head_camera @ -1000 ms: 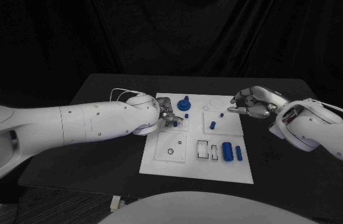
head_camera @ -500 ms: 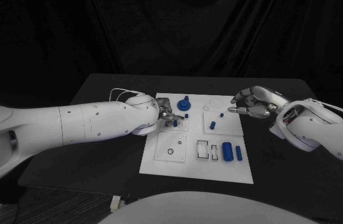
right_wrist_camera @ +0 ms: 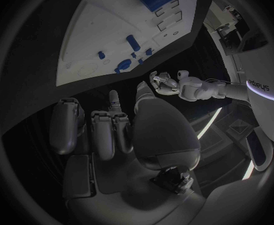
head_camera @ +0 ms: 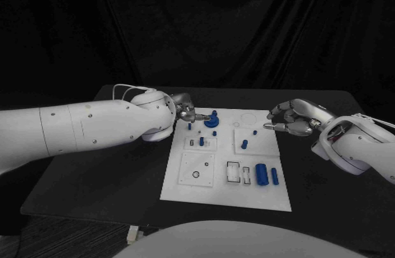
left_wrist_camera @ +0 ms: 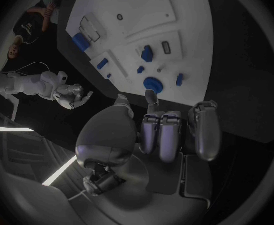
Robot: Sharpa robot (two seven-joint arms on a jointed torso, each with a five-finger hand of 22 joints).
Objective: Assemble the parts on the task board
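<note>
The white task board [head_camera: 214,181] lies mid-table with blue parts on it: a round knobbed part [head_camera: 212,121] at its far edge, small pegs [head_camera: 201,141] near it, and a thick cylinder [head_camera: 262,174] beside a thin bar [head_camera: 274,176] at the near right. My left hand [head_camera: 182,114] hovers by the board's far left corner, just left of the round part [left_wrist_camera: 153,84], its fingers [left_wrist_camera: 162,135] curled with nothing in them. My right hand [head_camera: 290,120] hangs off the board's far right edge, its fingers [right_wrist_camera: 106,130] also curled and holding nothing.
Two more pegs [head_camera: 246,144] stand on the board's right middle plate. Empty slots [head_camera: 236,172] sit left of the cylinder. The black table [head_camera: 115,172] surrounds the board, with dark curtain behind. My left hand [right_wrist_camera: 165,81] appears past the board [right_wrist_camera: 99,35] in the right wrist view.
My left hand has drawn back from the small pegs toward the board's far left corner, uncovering them. The right hand has stayed where it was.
</note>
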